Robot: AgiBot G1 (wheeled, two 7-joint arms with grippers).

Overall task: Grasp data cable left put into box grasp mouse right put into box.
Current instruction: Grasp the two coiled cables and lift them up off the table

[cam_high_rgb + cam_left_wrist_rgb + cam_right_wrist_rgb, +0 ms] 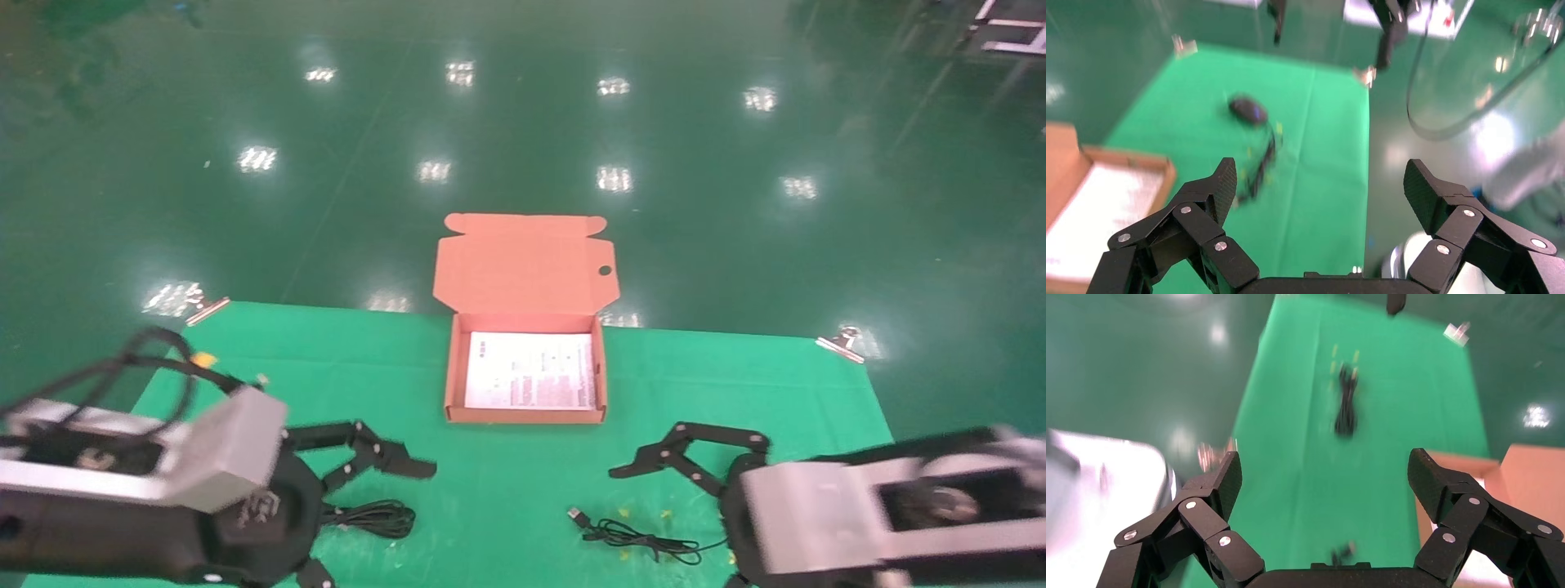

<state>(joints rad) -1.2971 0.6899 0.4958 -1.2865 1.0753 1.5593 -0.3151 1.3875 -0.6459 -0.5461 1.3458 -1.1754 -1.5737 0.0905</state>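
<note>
Two claws lowest in frame, left gripper (372,523) and right gripper (654,523), both spread; one data cable (377,518), one mouse (1248,110), one box (526,371); green cloth (735,384), glossy green floor (523,122).

Our arms wear silver-grey housings over black bodies; each black linkage gripper (1319,190) carries silver screws and ribbed finger pads (1426,478).

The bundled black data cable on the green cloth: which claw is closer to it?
Left. The open left gripper hangs high above the table, on the same side as the bundled black data cable; the open right gripper is far across the cloth, by the mouse's thin cord.
</note>
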